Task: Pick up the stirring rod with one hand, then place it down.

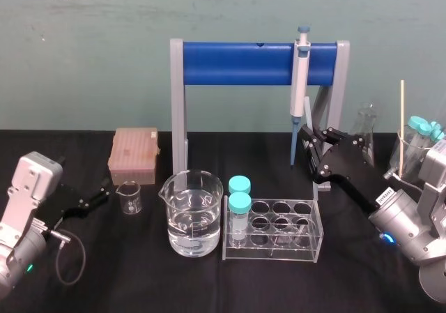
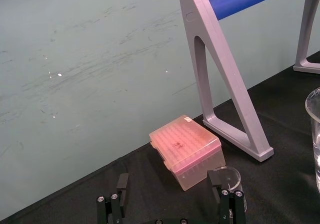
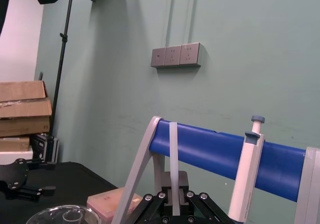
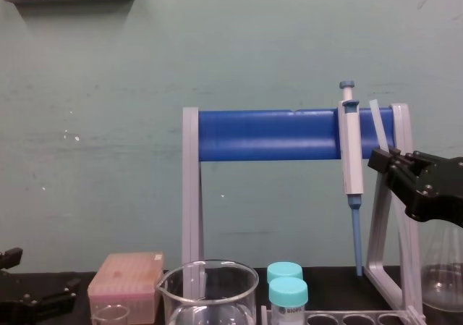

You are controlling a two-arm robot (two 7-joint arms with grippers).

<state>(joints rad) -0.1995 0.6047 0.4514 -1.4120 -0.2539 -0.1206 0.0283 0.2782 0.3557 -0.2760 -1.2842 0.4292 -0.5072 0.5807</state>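
The stirring rod (image 3: 172,154) is a thin whitish stick standing nearly upright between the fingers of my right gripper (image 3: 172,198), which is shut on its upper part. From the chest, the stirring rod (image 4: 377,122) rises above the right gripper (image 4: 385,158) in front of the rack's right leg, well above the table. From the head, the right gripper (image 1: 311,137) is beside the hanging pipette (image 1: 300,83), and the stirring rod (image 1: 308,111) sticks up from it. My left gripper (image 2: 170,204) rests open low at the left, near a small beaker (image 2: 225,176).
A blue-barred rack (image 1: 244,63) stands at the back. In front are a large beaker (image 1: 191,215) of water and a clear tube rack (image 1: 275,231) with two capped tubes. A pink tip box (image 1: 134,156) is at the left. A flask (image 1: 366,128) and a stick in a beaker (image 1: 401,125) stand at the right.
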